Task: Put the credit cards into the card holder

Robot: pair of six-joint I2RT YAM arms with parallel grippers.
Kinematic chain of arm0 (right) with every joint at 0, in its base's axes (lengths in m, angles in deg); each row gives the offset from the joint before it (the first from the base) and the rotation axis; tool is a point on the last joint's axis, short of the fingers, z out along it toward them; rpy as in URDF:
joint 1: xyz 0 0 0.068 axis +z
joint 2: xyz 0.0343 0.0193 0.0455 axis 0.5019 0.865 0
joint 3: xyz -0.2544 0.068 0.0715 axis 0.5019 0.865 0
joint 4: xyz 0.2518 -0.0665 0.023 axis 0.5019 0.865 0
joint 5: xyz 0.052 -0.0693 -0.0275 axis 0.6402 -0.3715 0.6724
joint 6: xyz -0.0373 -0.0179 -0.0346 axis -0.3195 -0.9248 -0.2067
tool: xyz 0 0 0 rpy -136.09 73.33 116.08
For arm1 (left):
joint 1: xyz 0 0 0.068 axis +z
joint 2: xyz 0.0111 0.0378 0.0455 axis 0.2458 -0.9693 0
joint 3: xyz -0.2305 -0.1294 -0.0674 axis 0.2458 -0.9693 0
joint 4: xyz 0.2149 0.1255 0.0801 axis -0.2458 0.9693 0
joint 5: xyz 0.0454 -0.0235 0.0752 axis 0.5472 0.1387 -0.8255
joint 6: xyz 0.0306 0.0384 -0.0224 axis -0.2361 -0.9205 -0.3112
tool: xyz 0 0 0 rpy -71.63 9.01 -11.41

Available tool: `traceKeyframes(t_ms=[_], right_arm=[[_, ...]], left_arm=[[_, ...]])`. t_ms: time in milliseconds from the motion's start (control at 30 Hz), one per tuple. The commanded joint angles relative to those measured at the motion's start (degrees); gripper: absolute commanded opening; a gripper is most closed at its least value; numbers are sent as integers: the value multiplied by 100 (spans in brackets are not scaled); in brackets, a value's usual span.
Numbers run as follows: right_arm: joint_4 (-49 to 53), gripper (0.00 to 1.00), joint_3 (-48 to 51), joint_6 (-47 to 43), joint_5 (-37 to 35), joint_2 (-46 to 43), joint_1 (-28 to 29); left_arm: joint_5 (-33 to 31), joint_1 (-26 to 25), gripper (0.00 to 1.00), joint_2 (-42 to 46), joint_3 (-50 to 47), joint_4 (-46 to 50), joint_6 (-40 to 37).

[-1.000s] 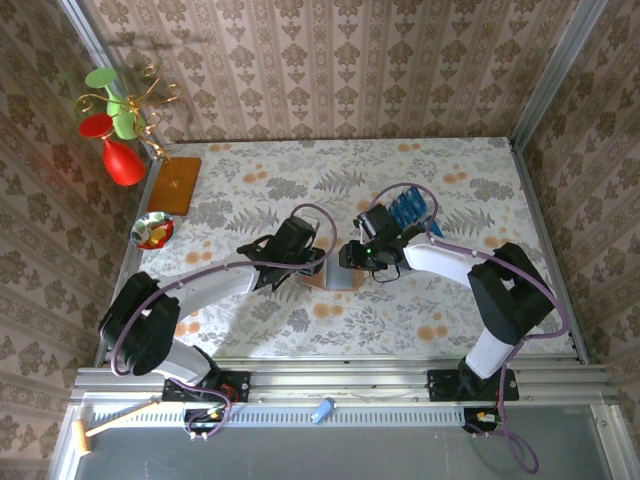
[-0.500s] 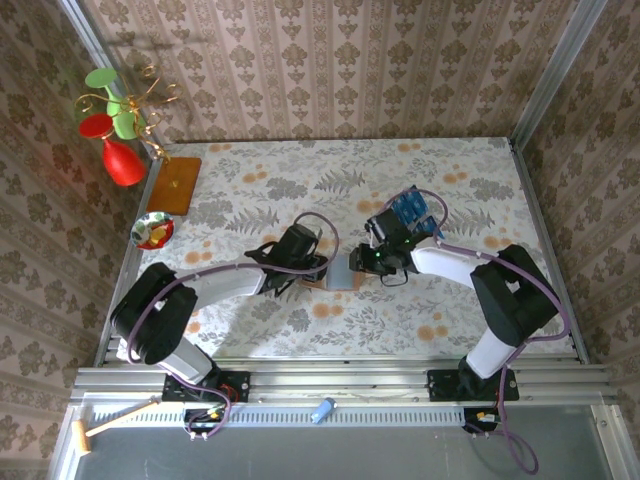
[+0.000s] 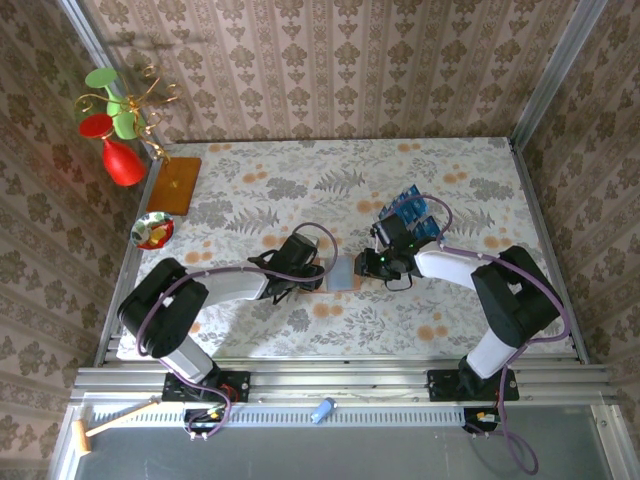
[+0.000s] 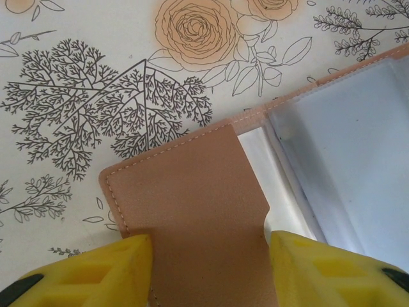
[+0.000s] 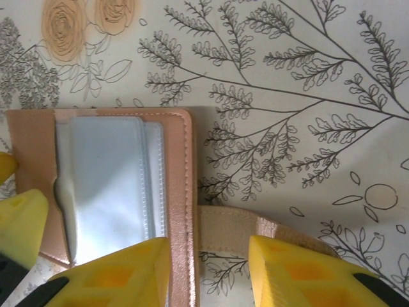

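On the flowered tablecloth (image 3: 300, 170), near its middle, the card holder (image 3: 341, 272) is lying open and flat between the two arms. Its outer skin is showing as smooth tan leather-like material with a stitched border and rounded corners, and its inside is holding glossy, clear plastic sleeves over a pale grey lining. A tan strap (image 5: 230, 224) is sticking out from its right edge onto the cloth.

The left gripper (image 4: 209, 246) is straddling the holder's brown flap, its blunt yellow fingers (image 4: 96, 275) sitting right at the flap's two side edges; whether they are squeezing it or only bracketing it, I cannot tell. The right gripper (image 5: 208, 246) is standing released, jaws apart, one finger over the plastic sleeve and the other over the strap, with the holder's stitched edge between them.

Just behind the right gripper, the credit cards (image 3: 410, 212) are lying in a loose blue fan, thin and rectangular, apart from the holder. Bare cloth is stretching behind the holder to the far wall. A wooden board (image 3: 178, 185) and a small bowl (image 3: 153, 230) are sitting close together at the left edge.
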Motion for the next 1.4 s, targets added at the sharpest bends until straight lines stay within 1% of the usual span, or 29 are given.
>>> traceKeyframes(t_ms=[0,100,233,333,500,833,1133,1367], right_arm=[[139,39,-287,58,158,-355,4],[237,38,-429,53,167,-463,45],[273,36,-610,78,168,-379,112],[274,34,-756,81,195,-173,164],[256,27,-1006,72,219,241,279],[182,18,-1138,3,176,860,317],[85,16,-1018,-10,136,1009,307],[22,13,-935,-22,144,1078,306]], left_arm=[[-88,-3,52,-55,-34,-118,-46],[-83,-7,52,-46,-7,-118,-72],[-91,-2,52,-31,1,-123,-105],[-101,-2,52,-26,-7,-136,-121],[-91,3,53,53,0,-126,-165],[20,6,56,440,177,272,-105],[49,-16,50,347,21,213,-21],[-21,-11,50,135,-43,21,-112]])
